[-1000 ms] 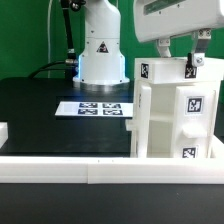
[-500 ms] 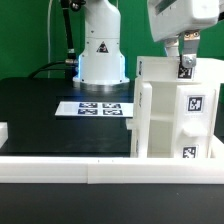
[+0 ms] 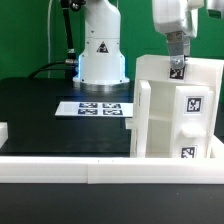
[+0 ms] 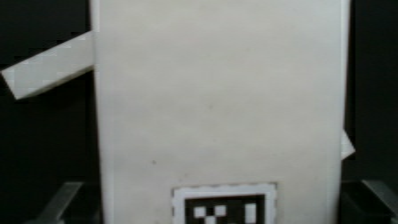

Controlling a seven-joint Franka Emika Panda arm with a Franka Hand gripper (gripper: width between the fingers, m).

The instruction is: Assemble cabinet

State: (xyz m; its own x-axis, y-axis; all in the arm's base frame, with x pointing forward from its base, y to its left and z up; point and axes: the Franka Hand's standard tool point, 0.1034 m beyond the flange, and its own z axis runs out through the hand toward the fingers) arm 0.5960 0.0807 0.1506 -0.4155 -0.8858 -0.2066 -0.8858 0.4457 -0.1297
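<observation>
The white cabinet (image 3: 172, 110) stands at the exterior view's right, with tags on its front. My gripper (image 3: 177, 52) comes down from above onto the cabinet's upper panel (image 3: 150, 68), and a tag (image 3: 177, 70) sits just under the fingers. In the wrist view this long white panel (image 4: 214, 100) fills the picture, with its tag (image 4: 228, 208) between my fingers (image 4: 64, 200). The jaws stand on either side of the panel, close against its edges. My gripper (image 4: 221, 212) is shut on it. A white flap (image 4: 45, 68) sticks out at an angle.
The robot base (image 3: 100, 45) stands at the back. The marker board (image 3: 97, 107) lies on the black table in front of it. A white rail (image 3: 60, 170) runs along the front edge. A small white piece (image 3: 4, 132) lies at the exterior view's left edge.
My gripper has turned about its vertical axis, from broadside to edge-on. The tag under the fingers moved left with it. The tag at the panel's left has gone out of sight.
</observation>
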